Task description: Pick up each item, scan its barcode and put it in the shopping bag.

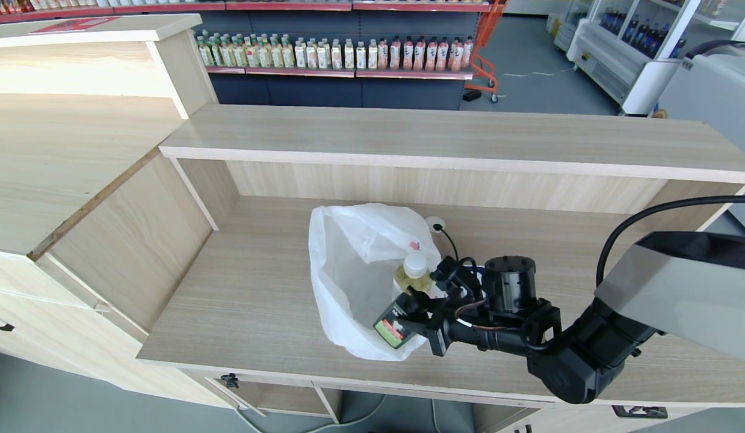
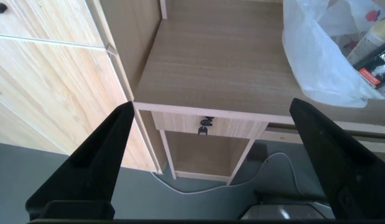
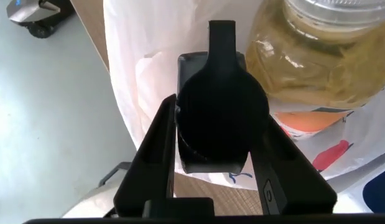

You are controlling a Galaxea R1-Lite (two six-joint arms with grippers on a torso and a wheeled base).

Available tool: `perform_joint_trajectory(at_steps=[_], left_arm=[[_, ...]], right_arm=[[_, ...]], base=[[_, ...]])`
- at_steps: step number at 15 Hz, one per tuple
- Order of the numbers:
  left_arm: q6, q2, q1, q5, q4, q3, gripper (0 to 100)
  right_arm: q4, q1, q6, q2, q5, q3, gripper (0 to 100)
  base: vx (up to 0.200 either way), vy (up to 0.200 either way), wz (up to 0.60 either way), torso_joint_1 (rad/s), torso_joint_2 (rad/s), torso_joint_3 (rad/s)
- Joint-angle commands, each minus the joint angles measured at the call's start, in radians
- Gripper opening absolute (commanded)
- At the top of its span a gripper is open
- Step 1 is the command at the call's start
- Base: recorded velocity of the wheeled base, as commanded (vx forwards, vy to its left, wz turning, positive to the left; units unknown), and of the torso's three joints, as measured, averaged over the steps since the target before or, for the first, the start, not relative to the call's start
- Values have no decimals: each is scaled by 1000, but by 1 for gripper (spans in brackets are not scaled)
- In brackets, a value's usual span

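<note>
Right gripper [image 1: 408, 314] clamped on dark box [image 1: 390, 326] at shopping bag [image 1: 348, 270] near-right edge, bottle [image 1: 413, 273] inside just beyond; left gripper [image 2: 212, 106] spread wide, empty

One white shopping bag [image 1: 348, 270], one capped bottle [image 1: 413, 273], one dark box [image 1: 392, 325], and one wooden counter [image 1: 240, 288].

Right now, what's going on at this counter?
The right pincer holds a dark box at the mouth of the white bag on the counter. A bottle with a white cap already sits in the bag. The left pincer hangs open off the counter's front edge, holding nothing.
</note>
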State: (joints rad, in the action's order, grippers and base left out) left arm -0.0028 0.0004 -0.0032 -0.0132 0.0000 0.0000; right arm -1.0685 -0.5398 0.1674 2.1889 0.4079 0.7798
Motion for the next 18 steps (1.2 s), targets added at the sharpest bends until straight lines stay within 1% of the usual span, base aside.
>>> perform_joint_trajectory(at_steps=[1, 8, 11, 16, 17, 18], left_arm=[[0, 0, 0, -1, 0, 0, 100], [0, 0, 0, -1, 0, 0, 100], [0, 0, 0, -1, 0, 0, 100], [0, 0, 0, -1, 0, 0, 100], [0, 0, 0, -1, 0, 0, 100], [0, 0, 0, -1, 0, 0, 100]], right_arm=[[1, -3, 0, 8, 0, 3, 100], [-1, 3, -28, -1, 2, -2, 100], [-1, 3, -103, -23, 2, -2, 100], [2, 0, -282, -92, 2, -36, 100], [21, -2, -336, -121, 2, -50, 100], [33, 0, -352, -132, 3, -51, 100]], base=[[0, 0, 0, 0, 0, 0], [0, 0, 0, 0, 0, 0], [0, 0, 0, 0, 0, 0], [0, 0, 0, 0, 0, 0], [0, 0, 0, 0, 0, 0], [0, 0, 0, 0, 0, 0]])
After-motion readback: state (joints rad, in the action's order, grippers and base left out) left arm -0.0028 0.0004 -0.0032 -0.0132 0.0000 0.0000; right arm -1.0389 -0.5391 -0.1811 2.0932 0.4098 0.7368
